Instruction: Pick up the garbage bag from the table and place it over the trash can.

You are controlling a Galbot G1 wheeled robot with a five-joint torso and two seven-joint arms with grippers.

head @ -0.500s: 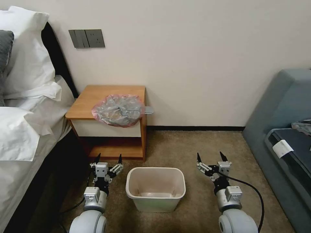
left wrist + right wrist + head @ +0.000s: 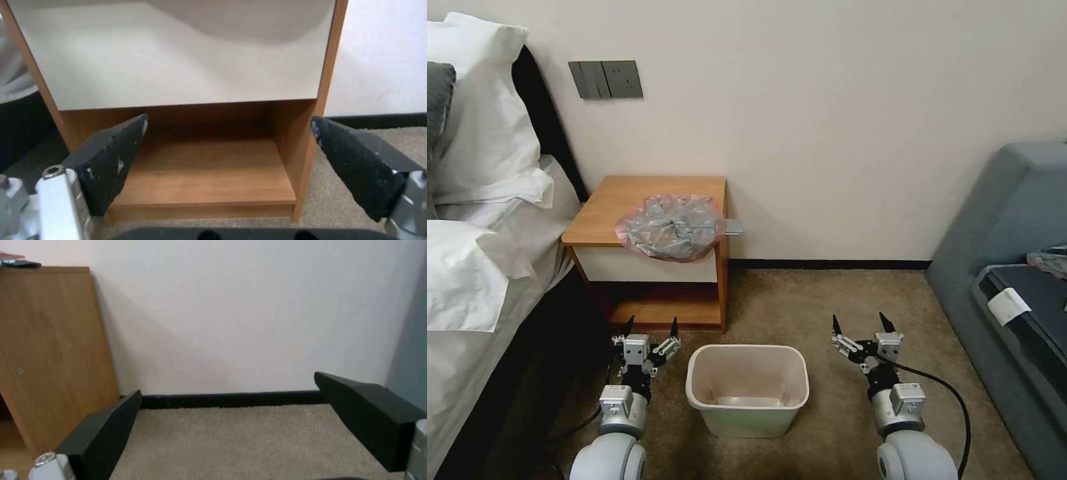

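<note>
The garbage bag [image 2: 671, 227], crinkly grey plastic with a pinkish edge, lies crumpled on the front right of the table [image 2: 620, 200] and hangs a little over its white drawer front. The beige trash can [image 2: 747, 389] stands on the carpet in front of the table, with nothing in it. My left gripper [image 2: 650, 323] hovers open just left of the can, facing the table's lower shelf [image 2: 204, 173]. My right gripper [image 2: 859, 321] is open to the can's right, facing the wall. Both hold nothing.
A bed with white pillows [image 2: 480, 220] lies close on the left. A grey-blue sofa [image 2: 1014, 267] stands at the right. A small flat grey object [image 2: 732, 227] sticks out at the table's right edge. Carpet [image 2: 827, 293] between table and sofa is bare.
</note>
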